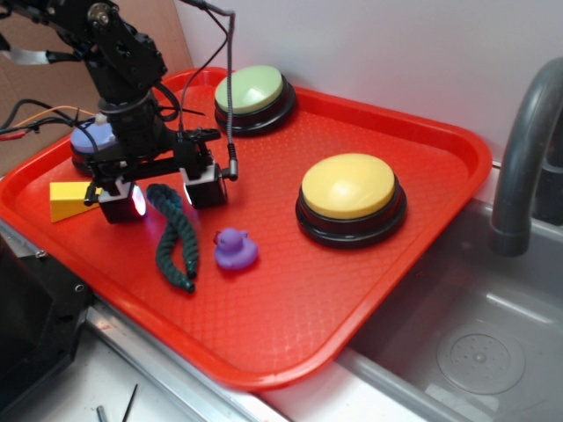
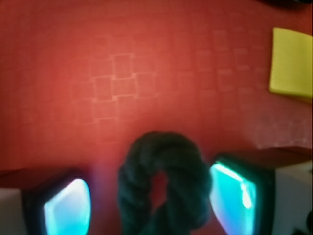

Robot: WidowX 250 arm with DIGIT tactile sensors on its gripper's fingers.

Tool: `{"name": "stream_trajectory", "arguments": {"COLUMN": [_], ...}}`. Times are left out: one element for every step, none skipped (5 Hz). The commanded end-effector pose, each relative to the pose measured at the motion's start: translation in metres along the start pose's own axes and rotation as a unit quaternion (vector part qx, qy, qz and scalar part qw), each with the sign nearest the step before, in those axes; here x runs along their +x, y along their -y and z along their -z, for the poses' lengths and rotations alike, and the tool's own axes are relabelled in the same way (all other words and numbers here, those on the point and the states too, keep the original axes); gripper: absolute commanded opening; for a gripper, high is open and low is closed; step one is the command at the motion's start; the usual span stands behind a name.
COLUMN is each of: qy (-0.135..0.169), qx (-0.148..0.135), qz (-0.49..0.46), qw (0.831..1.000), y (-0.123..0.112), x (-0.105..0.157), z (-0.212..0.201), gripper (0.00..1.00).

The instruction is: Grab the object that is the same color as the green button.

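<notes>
The setting looks like a robot test bench built around a toy kitchen sink. A grey plastic basin (image 1: 479,338) with a moulded drain sits beside a curved grey faucet (image 1: 525,149). A red textured plastic tray (image 1: 290,299) rests on the counter against a plain white wall (image 1: 396,53), with loose cables (image 1: 26,119) trailing at the left.

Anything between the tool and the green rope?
Nothing visible. The open tool straddles the upper end of the green rope, fingers either side. The purple duck and yellow wedge sit clear.
</notes>
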State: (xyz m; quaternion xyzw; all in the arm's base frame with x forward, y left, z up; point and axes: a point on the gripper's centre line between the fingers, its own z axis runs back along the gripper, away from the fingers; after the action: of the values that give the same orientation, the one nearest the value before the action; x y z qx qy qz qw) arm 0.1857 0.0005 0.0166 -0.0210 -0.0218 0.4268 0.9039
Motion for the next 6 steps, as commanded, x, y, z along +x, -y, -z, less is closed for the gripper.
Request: {"name": "stream_trajectory", "arguments": {"qy": [0.003, -0.003, -0.011, 0.008, 0.05, 0.055], "qx": [-0.001, -0.003, -0.032, -0.047, -0.025, 0.034], "qz": [0.027, 0.055, 0.101, 0.093, 0.162, 0.233], "qw": [1.0, 0.998, 0.994, 0.994, 0.985, 0.97], "y": [-0.001, 0.002, -0.003, -0.026, -0.026, -0.019], "x": [-0.003, -0.002, -0.001, -0.003, -0.005, -0.005], "z": [-0.002, -0.005, -0.015, -0.061, -0.113, -0.163], "gripper": [0.0, 0.0, 0.0, 0.0, 0.0, 0.0]}}
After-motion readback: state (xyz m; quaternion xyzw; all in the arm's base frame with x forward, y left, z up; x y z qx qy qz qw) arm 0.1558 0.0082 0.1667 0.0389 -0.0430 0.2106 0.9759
